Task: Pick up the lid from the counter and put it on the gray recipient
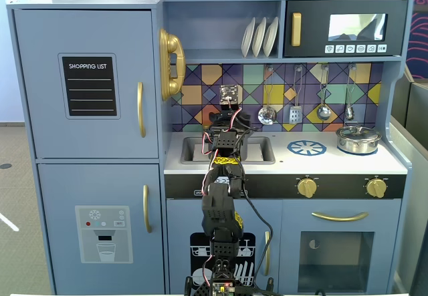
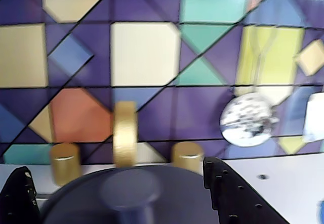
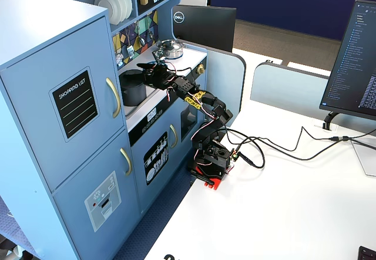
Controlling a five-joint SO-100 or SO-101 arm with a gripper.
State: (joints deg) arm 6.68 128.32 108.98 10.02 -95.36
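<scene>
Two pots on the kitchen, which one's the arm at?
The dark gray pot in the sink area, directly below the gripper. The shiny silver pot sits apart on the right side of the counter, lid on, in a fixed view.

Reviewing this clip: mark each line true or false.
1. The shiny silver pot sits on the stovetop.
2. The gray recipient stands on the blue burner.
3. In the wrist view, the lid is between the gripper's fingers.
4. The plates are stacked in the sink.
1. True: the silver pot sits at the stovetop's right end in a fixed view.
2. False: the gray recipient stands in the sink; the blue burner is bare.
3. True: the lid lies between the fingers of the gripper.
4. False: the plates stand on edge on the upper shelf.
</scene>
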